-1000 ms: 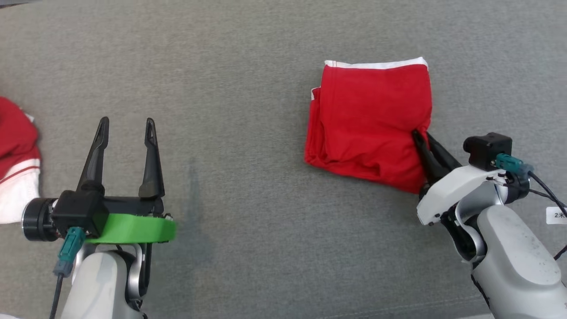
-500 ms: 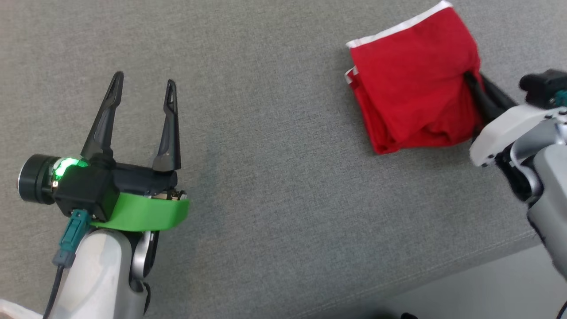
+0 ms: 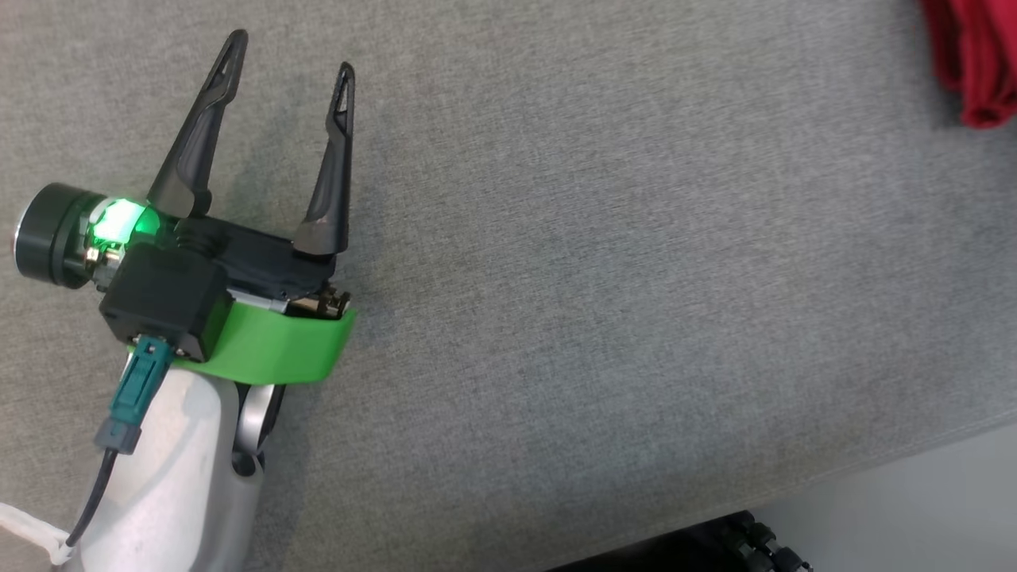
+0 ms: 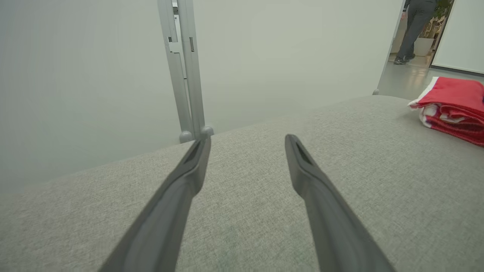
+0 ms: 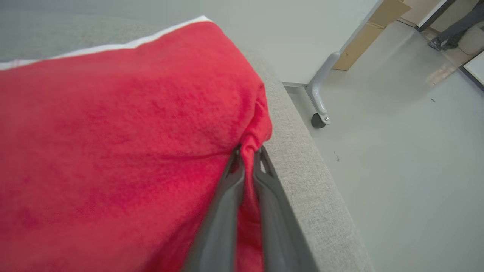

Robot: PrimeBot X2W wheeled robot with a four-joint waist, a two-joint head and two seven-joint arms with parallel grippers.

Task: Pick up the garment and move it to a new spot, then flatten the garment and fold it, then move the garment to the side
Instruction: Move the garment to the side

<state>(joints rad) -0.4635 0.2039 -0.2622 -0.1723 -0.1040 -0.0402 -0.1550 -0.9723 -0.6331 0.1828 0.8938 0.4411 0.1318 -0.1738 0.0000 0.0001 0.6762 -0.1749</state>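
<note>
Desk (image 3: 604, 278): grey fabric top lay under both arms.
Garment (image 3: 981, 63): sat folded, red, at two o'clock in head view.
Right claw (image 5: 248, 150): clenched on its corner.
Left claw (image 3: 291, 52): hovered released, empty, at ten o'clock.

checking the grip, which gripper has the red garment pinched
The right gripper: it is shut on a fold of the red garment near the edge of the grey cushion. The left gripper stands open over bare cushion, holding nothing.
</note>
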